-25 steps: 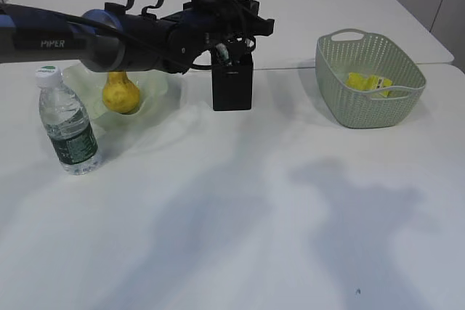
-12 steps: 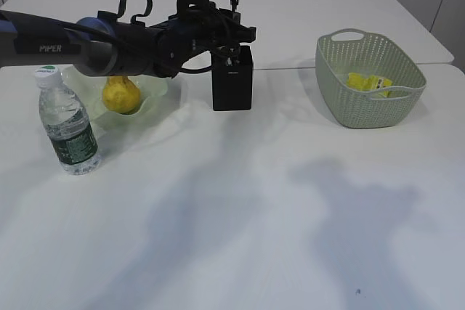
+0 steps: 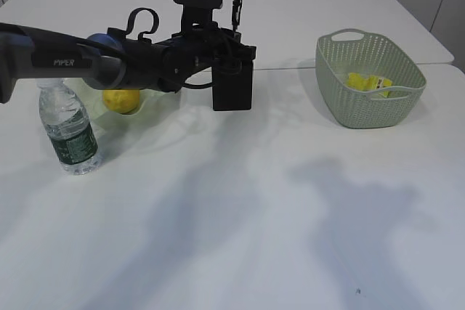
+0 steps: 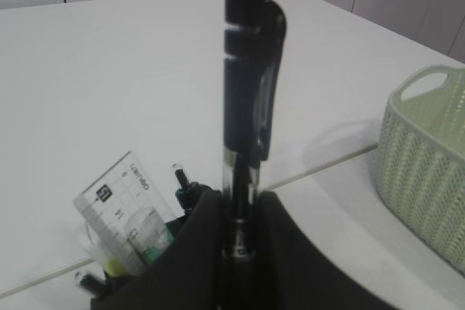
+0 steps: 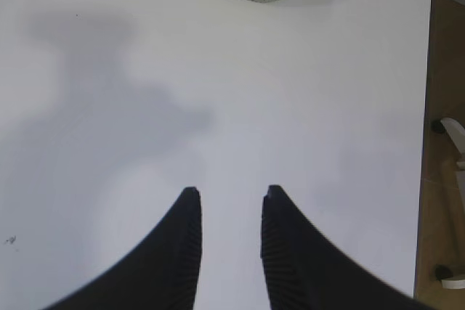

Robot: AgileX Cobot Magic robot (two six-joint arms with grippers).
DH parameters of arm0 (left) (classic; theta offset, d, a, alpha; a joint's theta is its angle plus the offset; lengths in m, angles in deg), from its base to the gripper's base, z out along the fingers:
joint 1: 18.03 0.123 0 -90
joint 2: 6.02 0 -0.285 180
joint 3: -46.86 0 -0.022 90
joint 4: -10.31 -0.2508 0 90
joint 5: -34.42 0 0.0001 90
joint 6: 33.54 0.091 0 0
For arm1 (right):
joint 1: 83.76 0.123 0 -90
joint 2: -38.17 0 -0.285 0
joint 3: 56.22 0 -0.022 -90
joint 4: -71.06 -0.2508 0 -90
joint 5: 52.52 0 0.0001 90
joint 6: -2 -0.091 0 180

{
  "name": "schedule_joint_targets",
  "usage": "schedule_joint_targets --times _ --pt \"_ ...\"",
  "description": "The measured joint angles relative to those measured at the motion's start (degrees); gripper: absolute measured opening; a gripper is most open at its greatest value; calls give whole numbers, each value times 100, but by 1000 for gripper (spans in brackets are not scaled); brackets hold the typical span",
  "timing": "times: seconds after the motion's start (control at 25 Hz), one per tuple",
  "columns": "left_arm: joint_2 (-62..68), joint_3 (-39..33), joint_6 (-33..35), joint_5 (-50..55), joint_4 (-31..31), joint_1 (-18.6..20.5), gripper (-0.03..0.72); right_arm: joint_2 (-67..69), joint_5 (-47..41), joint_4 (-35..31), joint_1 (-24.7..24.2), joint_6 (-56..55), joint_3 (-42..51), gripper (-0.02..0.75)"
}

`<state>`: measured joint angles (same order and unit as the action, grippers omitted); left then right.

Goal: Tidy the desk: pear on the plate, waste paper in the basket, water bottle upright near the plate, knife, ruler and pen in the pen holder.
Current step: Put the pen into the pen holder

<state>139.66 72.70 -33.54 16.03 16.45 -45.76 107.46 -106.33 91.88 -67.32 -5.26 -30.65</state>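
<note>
Lowered toward the pen holder (image 3: 232, 86) since a second ago; left gripper (image 4: 240, 234) clamped on the pen (image 4: 248, 117), upright above the holder, not yet dropped in; right gripper (image 5: 229, 201) apart, empty.

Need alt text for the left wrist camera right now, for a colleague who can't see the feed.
The left gripper holds a dark pen upright, shut on its lower end. Lower left, a clear ruler sticks out of the pen holder; a pale green basket sits on the white table at right.
</note>
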Motion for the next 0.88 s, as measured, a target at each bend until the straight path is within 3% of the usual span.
schedule_joint_targets --times 0.88 --pt "2 0 0 0 0 0 67 0 39 0 0 -25 0 244"
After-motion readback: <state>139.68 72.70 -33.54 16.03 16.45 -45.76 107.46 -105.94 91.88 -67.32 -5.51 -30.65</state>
